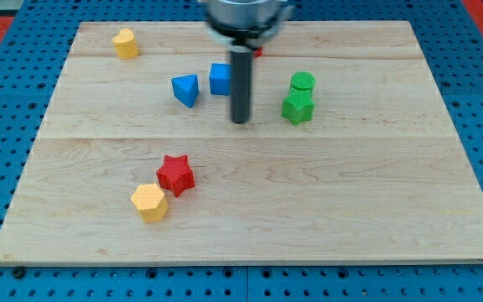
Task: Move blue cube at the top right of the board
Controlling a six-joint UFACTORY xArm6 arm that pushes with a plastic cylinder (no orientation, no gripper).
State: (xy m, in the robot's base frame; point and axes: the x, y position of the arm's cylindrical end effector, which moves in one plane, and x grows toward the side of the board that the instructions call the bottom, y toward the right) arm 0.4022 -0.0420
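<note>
While my tip [241,121] moves over the board [376,210], we note the blue cube [220,79] just up-left of it, touching the rod, beside the blue wedge [186,89]; no hand exists.

Route to top right: bare wooden board [376,59] beyond the green blocks.
Obstacles: green cylinder [303,82] touching green star block [297,108], right of blue cube [220,79].

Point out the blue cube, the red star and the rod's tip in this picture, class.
blue cube [219,79], camera view, its visible left face beside the rod.
red star [175,174], camera view, the middle of its top.
my tip [241,122], camera view, the rod's very end.
</note>
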